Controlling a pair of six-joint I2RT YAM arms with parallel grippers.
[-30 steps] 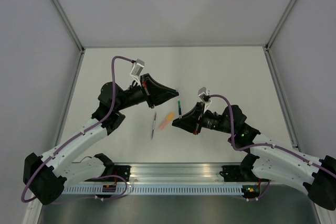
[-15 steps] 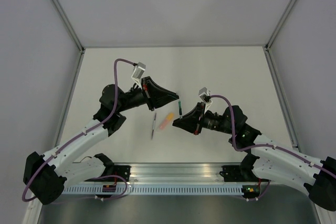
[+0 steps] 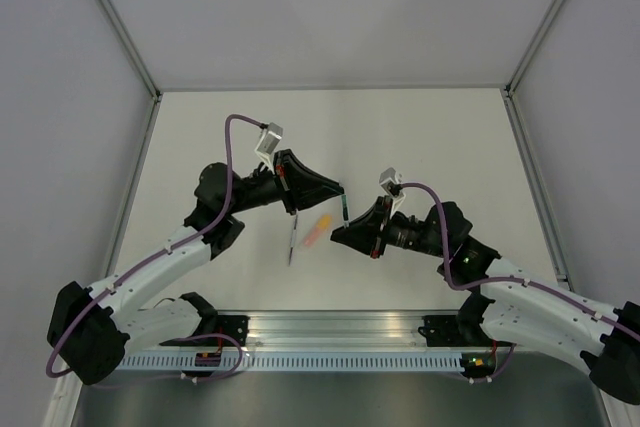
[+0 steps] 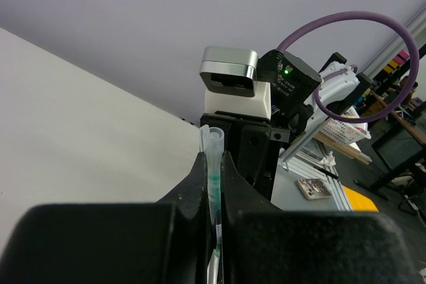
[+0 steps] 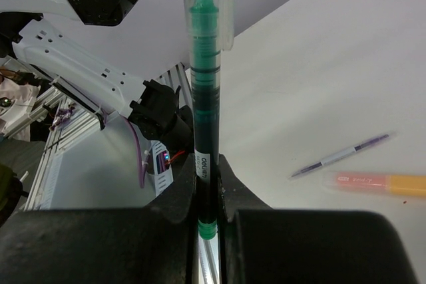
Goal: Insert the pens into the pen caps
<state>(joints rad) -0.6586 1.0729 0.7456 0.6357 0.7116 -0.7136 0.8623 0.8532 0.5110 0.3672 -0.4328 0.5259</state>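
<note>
Pinching green pen (image 5: pixel 205 118), right claw (image 5: pixel 206 179) meets clear cap (image 4: pixel 213 140) in left claw (image 4: pixel 213 169).

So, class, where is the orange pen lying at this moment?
In the top view, the orange pen lies flat near the middle of the white table, close beside the thin grey pen, on that pen's right.

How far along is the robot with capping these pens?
Nothing is clearly finished. In hand: the right gripper holds the dark green pen, whose tip sits inside the clear plastic cap pinched by the left gripper; whether it is fully seated is unclear. Left: the thin grey-white pen and the thick orange pen lie on the white table, away from both grippers; whether they are capped cannot be told.
</note>
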